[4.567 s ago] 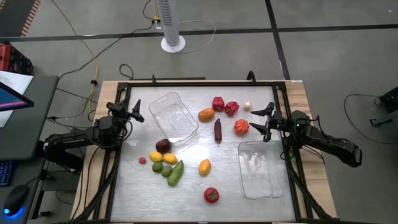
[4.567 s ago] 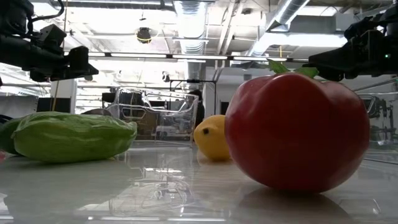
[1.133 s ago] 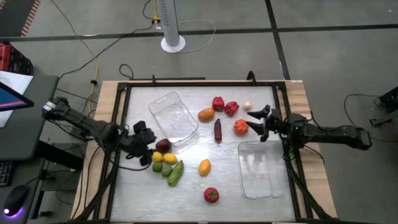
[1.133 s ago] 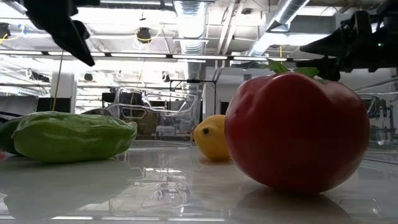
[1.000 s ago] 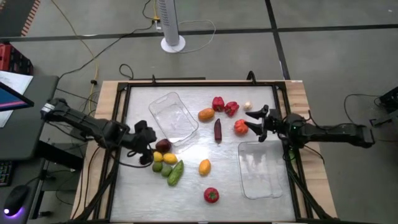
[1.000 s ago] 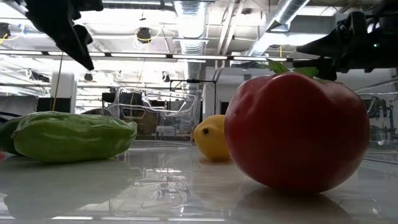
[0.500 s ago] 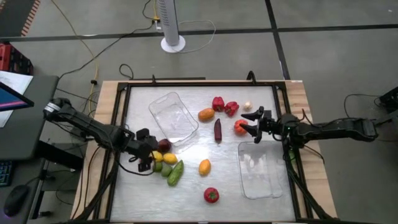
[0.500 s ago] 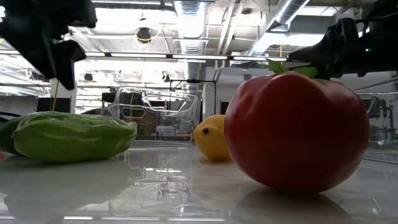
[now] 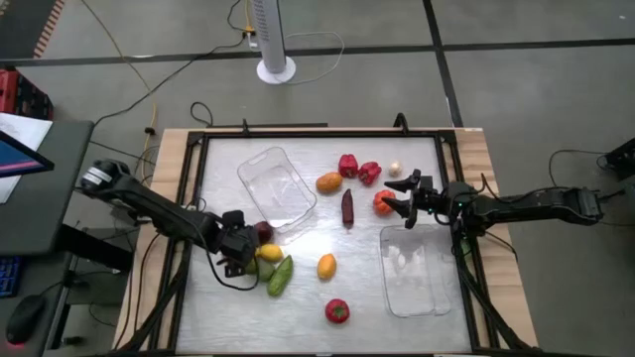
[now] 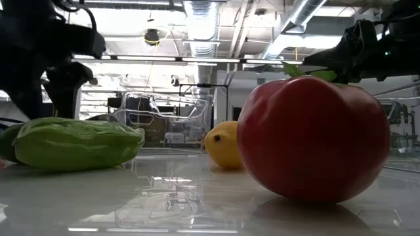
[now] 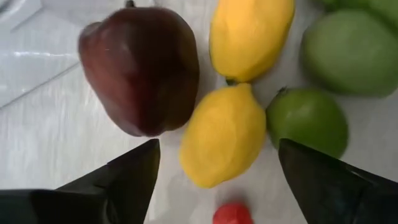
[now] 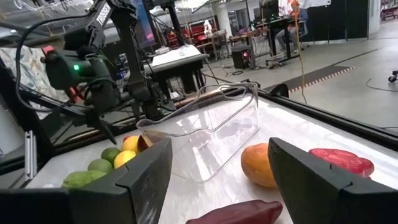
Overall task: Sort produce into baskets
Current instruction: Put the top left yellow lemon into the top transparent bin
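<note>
The left pincer [image 9: 241,254] hangs low over the cluster of produce at the desk's [image 9: 317,297] left side, its fingers spread wide and holding nothing, a yellow lemon-shaped fruit [image 11: 222,135] between them, a dark purple pepper-shaped piece [image 11: 140,68] and a round green lime [image 11: 308,121] on either side. Just beyond lies a clear rectangular plastic basket [image 9: 277,187]. The right pincer [image 9: 401,196] hovers at a red tomato [image 9: 382,202], fingers apart and empty, beside the second clear basket [image 9: 414,269].
</note>
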### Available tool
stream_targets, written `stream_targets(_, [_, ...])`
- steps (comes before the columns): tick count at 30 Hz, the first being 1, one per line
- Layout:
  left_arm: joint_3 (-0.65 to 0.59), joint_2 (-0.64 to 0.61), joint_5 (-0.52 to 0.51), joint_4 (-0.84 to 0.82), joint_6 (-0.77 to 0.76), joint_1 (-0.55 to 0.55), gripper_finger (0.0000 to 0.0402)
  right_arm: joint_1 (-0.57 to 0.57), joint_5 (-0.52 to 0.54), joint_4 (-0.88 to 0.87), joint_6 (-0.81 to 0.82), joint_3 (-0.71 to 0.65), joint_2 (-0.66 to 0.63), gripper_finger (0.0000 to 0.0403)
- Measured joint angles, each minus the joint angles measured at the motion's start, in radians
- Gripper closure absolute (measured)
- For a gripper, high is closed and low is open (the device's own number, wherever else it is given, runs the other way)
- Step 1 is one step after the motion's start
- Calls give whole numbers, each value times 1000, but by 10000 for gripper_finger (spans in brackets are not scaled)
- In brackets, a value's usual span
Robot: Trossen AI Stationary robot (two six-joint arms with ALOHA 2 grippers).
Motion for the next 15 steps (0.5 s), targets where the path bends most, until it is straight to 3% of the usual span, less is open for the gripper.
stream_targets(8, [0, 101, 13, 0, 117, 0, 94, 0, 0, 0, -5, 0, 0, 112])
stream_targets(15, [0, 170, 19, 0, 149, 0, 141, 2, 0, -1, -1, 0, 0, 112])
